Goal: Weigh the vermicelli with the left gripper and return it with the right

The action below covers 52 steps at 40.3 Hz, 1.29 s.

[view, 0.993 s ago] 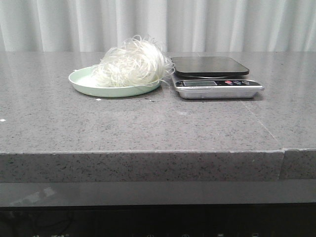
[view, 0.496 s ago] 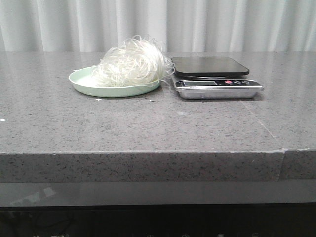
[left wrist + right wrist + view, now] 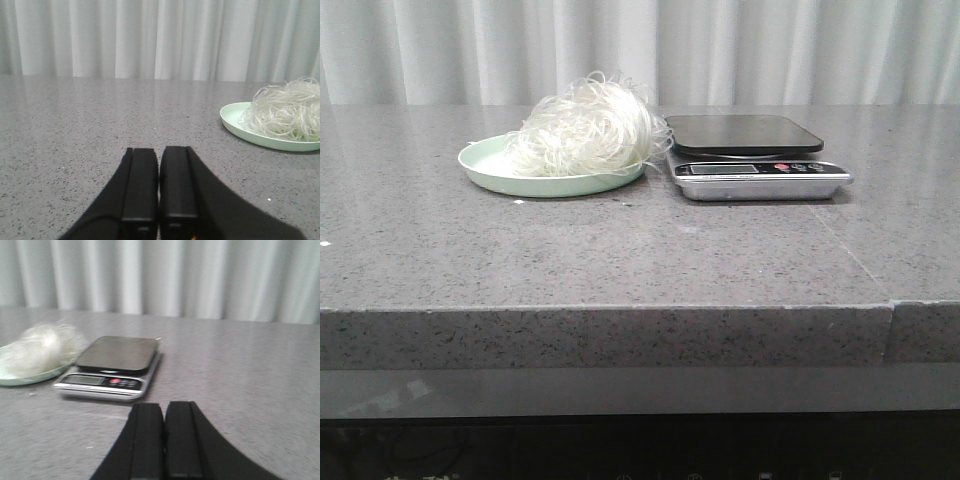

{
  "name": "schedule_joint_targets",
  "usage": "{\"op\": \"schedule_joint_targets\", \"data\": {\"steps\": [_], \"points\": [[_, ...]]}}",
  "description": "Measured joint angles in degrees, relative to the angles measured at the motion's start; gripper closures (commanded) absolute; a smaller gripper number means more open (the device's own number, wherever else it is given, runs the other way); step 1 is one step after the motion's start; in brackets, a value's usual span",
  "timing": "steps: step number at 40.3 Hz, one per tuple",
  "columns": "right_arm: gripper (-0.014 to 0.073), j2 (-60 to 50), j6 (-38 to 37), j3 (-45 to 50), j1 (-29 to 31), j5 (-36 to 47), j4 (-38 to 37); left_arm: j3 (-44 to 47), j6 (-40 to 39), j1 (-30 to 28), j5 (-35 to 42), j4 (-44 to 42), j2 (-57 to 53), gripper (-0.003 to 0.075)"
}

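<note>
Front view: one vermicelli [image 3: 588, 128] heap, one plate [image 3: 485, 165], one scale [image 3: 750, 155]; left gripper [image 3: 159, 152], right gripper [image 3: 164, 410] closed, empty

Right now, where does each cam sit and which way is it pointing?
Front view: fixed, low, level with the table edge, facing forward at the vermicelli on the plate, the scale and curtain; no robot parts show.
Left wrist view: on the left arm, low over the table, facing the curtain; the left gripper, closed, shows at the bottom, plate to one side.
Right wrist view: on the right arm, facing the scale; the right gripper is closed.
Shared: all three see the vermicelli and plate.
</note>
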State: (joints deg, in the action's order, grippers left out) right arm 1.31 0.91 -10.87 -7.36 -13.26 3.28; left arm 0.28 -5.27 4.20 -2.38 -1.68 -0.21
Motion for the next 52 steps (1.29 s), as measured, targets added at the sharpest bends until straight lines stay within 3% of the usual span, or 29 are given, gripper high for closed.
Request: {"op": "schedule_joint_targets", "data": {"steps": [6, 12, 52], "points": [[0.0452, -1.9, 0.0, 8.5, 6.0, 5.6, 0.3, 0.0, 0.0, 0.0, 0.0, 0.0, 0.0, 0.0565], [0.0452, -1.9, 0.0, 12.3, 7.4, 7.7, 0.4, 0.0, 0.0, 0.0, 0.0, 0.0, 0.0, 0.0565], [0.0452, -2.0, 0.0, 12.4, 7.4, 8.7, 2.4, 0.0, 0.0, 0.0, 0.0, 0.0, 0.0, 0.0565]]}}
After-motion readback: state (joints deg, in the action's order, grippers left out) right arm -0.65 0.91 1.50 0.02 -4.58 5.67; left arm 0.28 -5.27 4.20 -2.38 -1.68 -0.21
